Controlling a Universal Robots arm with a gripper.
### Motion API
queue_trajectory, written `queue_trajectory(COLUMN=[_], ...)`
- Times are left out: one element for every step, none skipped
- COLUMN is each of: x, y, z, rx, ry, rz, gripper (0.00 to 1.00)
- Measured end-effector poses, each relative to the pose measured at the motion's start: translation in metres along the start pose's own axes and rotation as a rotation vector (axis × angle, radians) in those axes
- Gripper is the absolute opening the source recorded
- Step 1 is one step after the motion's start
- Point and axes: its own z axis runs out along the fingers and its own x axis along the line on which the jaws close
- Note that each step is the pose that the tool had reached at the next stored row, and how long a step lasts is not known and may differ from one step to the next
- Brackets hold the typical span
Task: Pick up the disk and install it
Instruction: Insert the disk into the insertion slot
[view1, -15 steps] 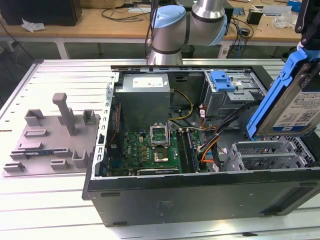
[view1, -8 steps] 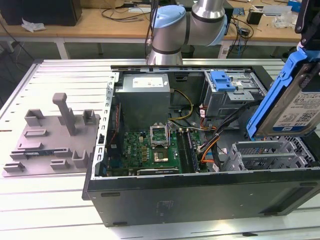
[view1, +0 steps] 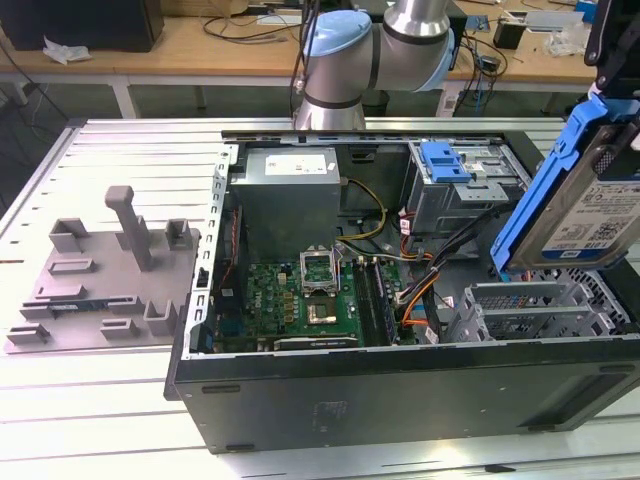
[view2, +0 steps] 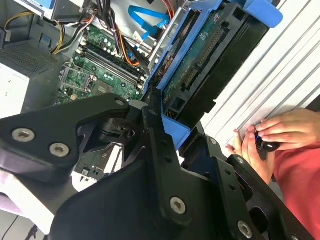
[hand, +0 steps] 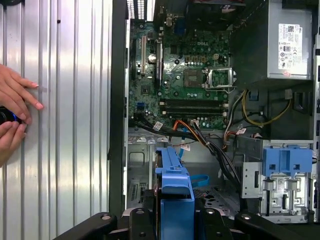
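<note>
An open computer case lies on its side on a ribbed metal table. The robot arm's jaws are closed on the disk, clamping its blue carrier frame, as the second wrist view shows. The disk hangs steeply tilted in the air above the end of the case at the exterior view's right. It is over a silver perforated drive bay and touches nothing but the jaws. A bundle of orange and black cables runs between the motherboard and that bay. A person's hands rest on the table some way from the case wall, holding a small dark object.

Likely risks:
- The tilted disk could jam a corner against the bay's rails.
- The frame could snag or pinch the cables.
- The plastic frame might slip in the jaws.
- The arm could strike the hands.
</note>
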Motion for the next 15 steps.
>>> queue_trajectory(x=[-0.0011,-0.0016,-0.0021,-0.0027,-0.003,-0.0033,-0.0034,-0.0034,-0.0034,-0.0034,-0.0033,-0.0032,-0.0032,-0.003,-0.003], y=[-0.0003,-0.0005,-0.0006,-0.0009,-0.0011,-0.0012,-0.0013,-0.0013,-0.0014,-0.0013,-0.0014,-0.0014,-0.0014,-0.0014,-0.0014], z=[0.0007,0.001,0.0014,0.0018,0.0021,0.0026,0.003,0.0037,0.0042,0.0053,0.0066,0.0082,0.0088,0.0116,0.0127], rx=[0.0,0.0,0.0,0.0,0.0,0.0,0.0,0.0001,0.0,0.0,0.0,0.0,0.0001,0.0005,0.0006], ry=[0.0,0.0,0.0,0.0001,0.0001,0.0,-0.0001,0.0002,0.0004,0.0005,0.0004,0.0004,0.0005,0.0004,0.0003], rz=[0.0,0.0,0.0,0.0,0.0,0.0,0.0,0.0,0.0,0.0,0.0,0.001,0.003,0.009,0.01], gripper=[0.37,0.37,0.37,0.37,0.37,0.37,0.37,0.37,0.37,0.37,0.37,0.37,0.37,0.37,0.37])
